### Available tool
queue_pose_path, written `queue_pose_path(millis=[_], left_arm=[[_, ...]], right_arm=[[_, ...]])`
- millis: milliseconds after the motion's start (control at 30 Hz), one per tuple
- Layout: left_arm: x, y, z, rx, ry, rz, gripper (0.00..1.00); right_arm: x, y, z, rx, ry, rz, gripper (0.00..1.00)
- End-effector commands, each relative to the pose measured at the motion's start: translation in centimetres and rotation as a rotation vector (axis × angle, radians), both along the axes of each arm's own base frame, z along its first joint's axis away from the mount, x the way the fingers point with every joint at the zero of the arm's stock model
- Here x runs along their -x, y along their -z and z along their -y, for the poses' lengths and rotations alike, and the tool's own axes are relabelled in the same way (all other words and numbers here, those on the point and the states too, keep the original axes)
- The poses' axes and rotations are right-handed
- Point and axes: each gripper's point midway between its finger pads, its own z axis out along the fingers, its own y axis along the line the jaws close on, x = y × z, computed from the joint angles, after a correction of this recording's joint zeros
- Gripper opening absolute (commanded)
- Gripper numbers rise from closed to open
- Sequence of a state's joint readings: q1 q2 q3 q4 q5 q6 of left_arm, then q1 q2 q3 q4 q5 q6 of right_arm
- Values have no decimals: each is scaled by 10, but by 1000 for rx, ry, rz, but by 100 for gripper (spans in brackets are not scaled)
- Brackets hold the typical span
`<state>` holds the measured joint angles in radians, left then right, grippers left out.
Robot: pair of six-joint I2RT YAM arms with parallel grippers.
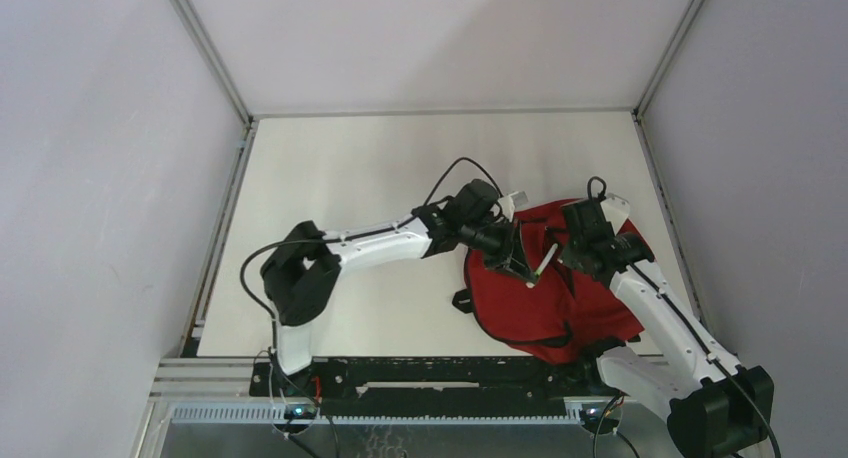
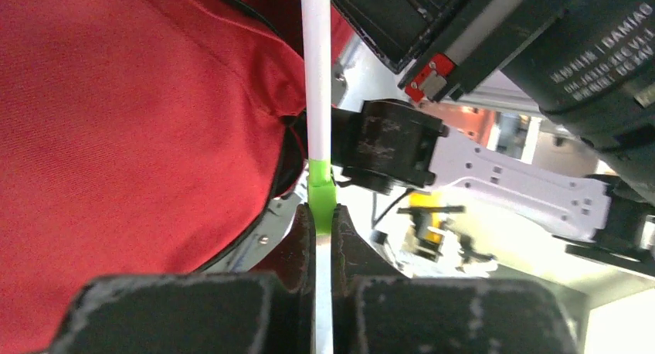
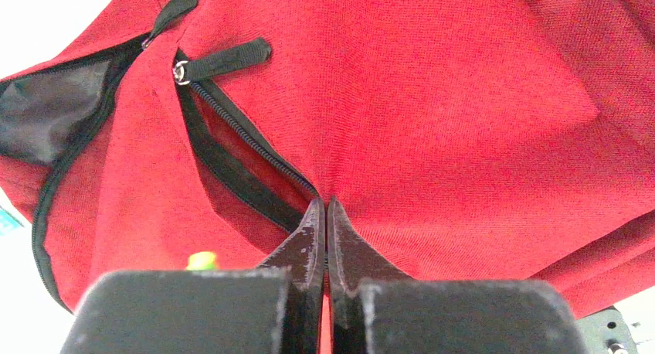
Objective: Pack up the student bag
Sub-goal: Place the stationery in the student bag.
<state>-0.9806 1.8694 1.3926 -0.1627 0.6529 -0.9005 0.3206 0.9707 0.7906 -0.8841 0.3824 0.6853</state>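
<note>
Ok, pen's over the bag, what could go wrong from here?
The right gripper is shut right at the zipper of the student bag; it may hold little fabric, so the pocket opening could slip away. The left gripper pinches the white pen near one end, so it may pivot on contact. Both wrists are crowded together, risking a bump.

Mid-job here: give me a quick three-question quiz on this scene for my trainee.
1. True or false: the left gripper holds a white pen with a green band.
2. The right gripper has its tips at: A) the zipper of the bag; B) the pen; C) the left gripper.
3. Fill in: the right jaws are ___.
Key: 1 true; 2 A; 3 shut.
</note>
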Motion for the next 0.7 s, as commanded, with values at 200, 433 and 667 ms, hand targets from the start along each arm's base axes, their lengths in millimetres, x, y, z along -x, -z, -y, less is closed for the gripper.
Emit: queue_pose_path(millis=[200, 433, 667], left_arm=[[11, -2, 39, 119, 0, -268, 0], [8, 27, 37, 41, -60, -351, 0], [-15, 40, 33, 7, -165, -357, 0]], right_arm=[[-10, -26, -8, -31, -26, 74, 0], [-9, -28, -8, -32, -25, 79, 0], [-7, -28, -7, -31, -24, 77, 0]])
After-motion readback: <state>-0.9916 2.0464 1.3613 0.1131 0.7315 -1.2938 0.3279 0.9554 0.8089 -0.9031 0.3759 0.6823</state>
